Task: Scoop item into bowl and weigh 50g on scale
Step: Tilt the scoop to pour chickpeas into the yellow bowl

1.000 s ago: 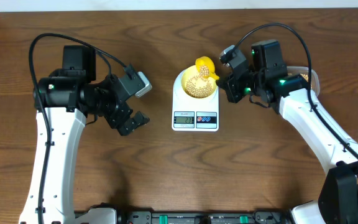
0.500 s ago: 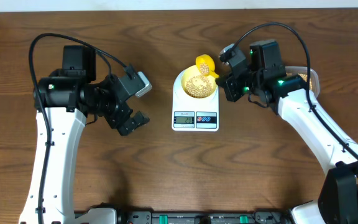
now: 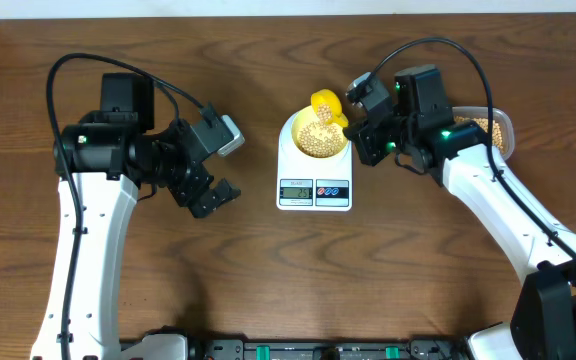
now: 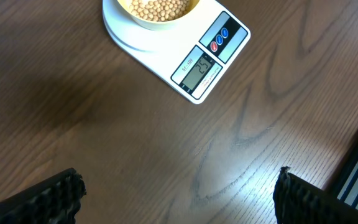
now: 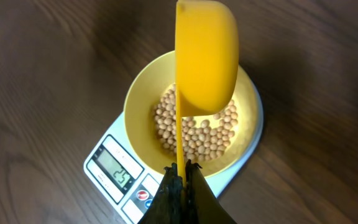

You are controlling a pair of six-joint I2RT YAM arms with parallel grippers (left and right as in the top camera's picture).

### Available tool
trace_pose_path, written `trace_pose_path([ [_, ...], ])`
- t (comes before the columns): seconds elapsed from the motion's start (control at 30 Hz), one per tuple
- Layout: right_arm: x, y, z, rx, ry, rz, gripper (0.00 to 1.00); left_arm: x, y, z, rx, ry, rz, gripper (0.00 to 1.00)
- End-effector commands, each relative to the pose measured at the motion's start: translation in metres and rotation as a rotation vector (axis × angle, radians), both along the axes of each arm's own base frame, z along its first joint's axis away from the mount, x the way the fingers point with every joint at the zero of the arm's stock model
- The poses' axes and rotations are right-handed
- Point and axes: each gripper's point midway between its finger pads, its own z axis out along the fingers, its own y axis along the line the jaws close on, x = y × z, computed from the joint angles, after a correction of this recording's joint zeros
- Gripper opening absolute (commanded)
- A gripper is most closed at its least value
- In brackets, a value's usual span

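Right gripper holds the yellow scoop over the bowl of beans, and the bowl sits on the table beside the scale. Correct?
No. The bowl sits on the scale, not beside it; the right wrist view shows this. The right gripper does hold the yellow scoop over the bowl of beans.

Over the last 1 s the right arm [image 3: 423, 100] has shifted a little to the left and toward the far edge, taking the right pincer [image 3: 354, 118] with it. The wrist has rolled too, so the scoop [image 3: 325, 105] it grips by the handle is tipped further: before, its cup faced more upward over the far-right rim of the bowl [image 5: 140, 109]; now it's turned on its side and looks narrower from overhead. With the arm moved off, more of the tub [image 3: 506, 120] behind it shows, incl. some beans [image 3: 474, 127] inside.
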Motion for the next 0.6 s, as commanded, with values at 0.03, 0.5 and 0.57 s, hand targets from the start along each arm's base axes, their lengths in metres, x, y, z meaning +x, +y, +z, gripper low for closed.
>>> trace_pose_path([
  [0.03, 0.01, -0.01, 0.01, -0.092, -0.097, -0.005, 0.01, -0.002, -0.001, -0.003, -0.004, 0.019, 0.007, 0.99],
  [0.5, 0.007, -0.008, 0.008, -0.111, -0.098, 0.006, 0.01, -0.002, -0.001, -0.003, -0.004, 0.019, 0.007, 0.99],
  [0.57, 0.011, -0.014, 0.007, -0.137, -0.11, -0.02, 0.01, -0.002, -0.001, -0.003, -0.004, 0.019, 0.008, 0.99],
])
